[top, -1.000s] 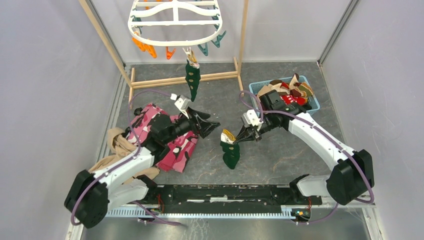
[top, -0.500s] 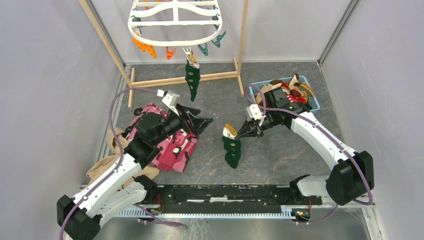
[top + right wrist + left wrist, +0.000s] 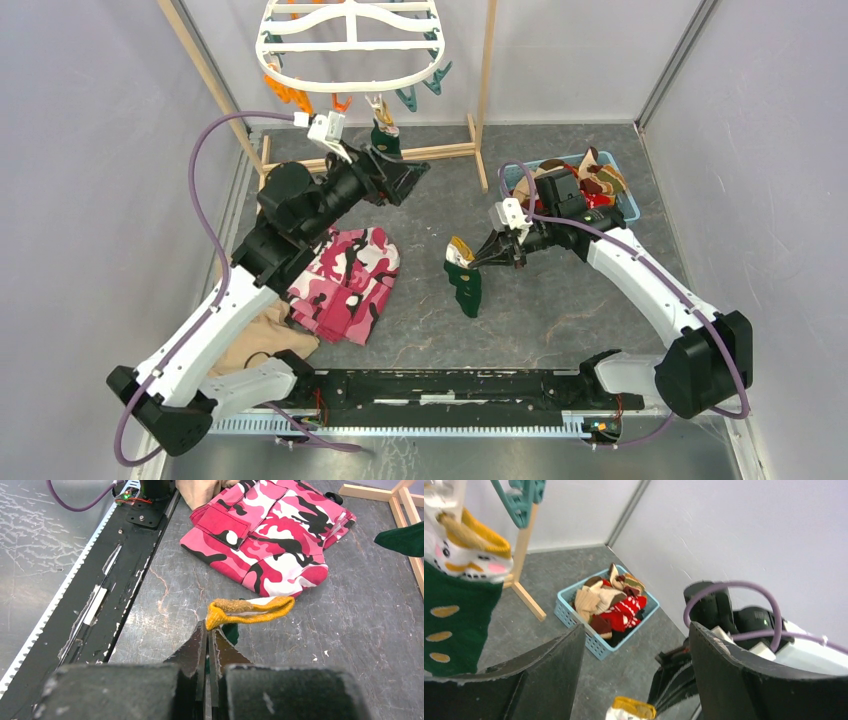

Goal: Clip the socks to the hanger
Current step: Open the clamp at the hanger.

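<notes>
Progress is looking early: one dark green knitted sock with a yellow cuff (image 3: 454, 605) is hanging from a clip (image 3: 377, 104) under the large white plastic oval drying hanger (image 3: 350, 85), and it is the only one showing as clipped. The right gripper (image 3: 482, 260) is pinching a second dark green sock with a yellow cuff (image 3: 464, 287) by that cuff, its fingers pressed together on the fabric. The sock is hanging down over the grey table (image 3: 560, 300) between the two arms, well apart from the hanger. The left gripper (image 3: 410, 172) is hovering just beside the hung sock with its fingers spread wide, gripping nothing. More small assorted socks (image 3: 578, 182) are lying piled in the light blue plastic basket (image 3: 507, 178), so most of the work is waiting.
</notes>
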